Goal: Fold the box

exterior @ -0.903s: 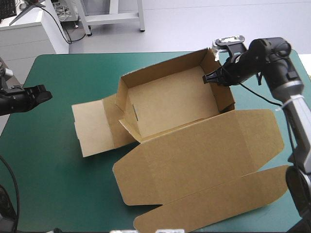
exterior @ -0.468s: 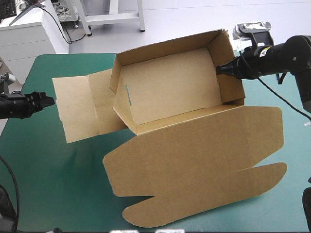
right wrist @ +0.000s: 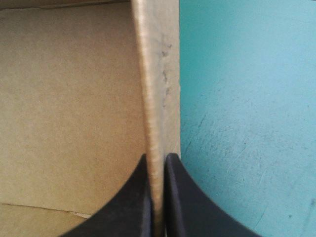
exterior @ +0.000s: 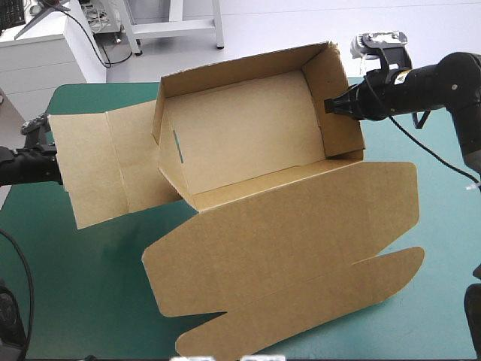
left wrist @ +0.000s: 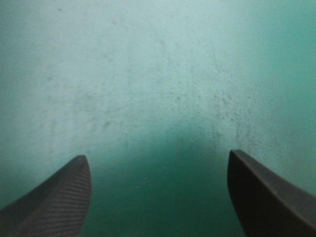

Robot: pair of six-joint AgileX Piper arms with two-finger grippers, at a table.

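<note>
The brown box (exterior: 248,135) stands at the middle of the table, walls raised, tilted up on its right side. Its lid (exterior: 278,241) lies flat toward the front, and a side flap (exterior: 98,165) spreads out to the left. My right gripper (exterior: 331,105) is shut on the box's right wall; in the right wrist view the wall (right wrist: 155,74) runs up from between the fingers of the right gripper (right wrist: 158,157). At the table's left edge my left gripper (exterior: 45,154) sits at the flap's outer edge. In its own view the left gripper (left wrist: 158,155) is open, with only cover ahead.
The teal-green cover (exterior: 83,286) shows at the front left of the box. The lid's rounded tuck flap (exterior: 301,316) reaches close to the table's front edge. The box's far wall (exterior: 240,60) reaches the table's far edge.
The right gripper has lifted the box, and the side flap now reaches the left gripper. The left gripper's fingers have parted.
</note>
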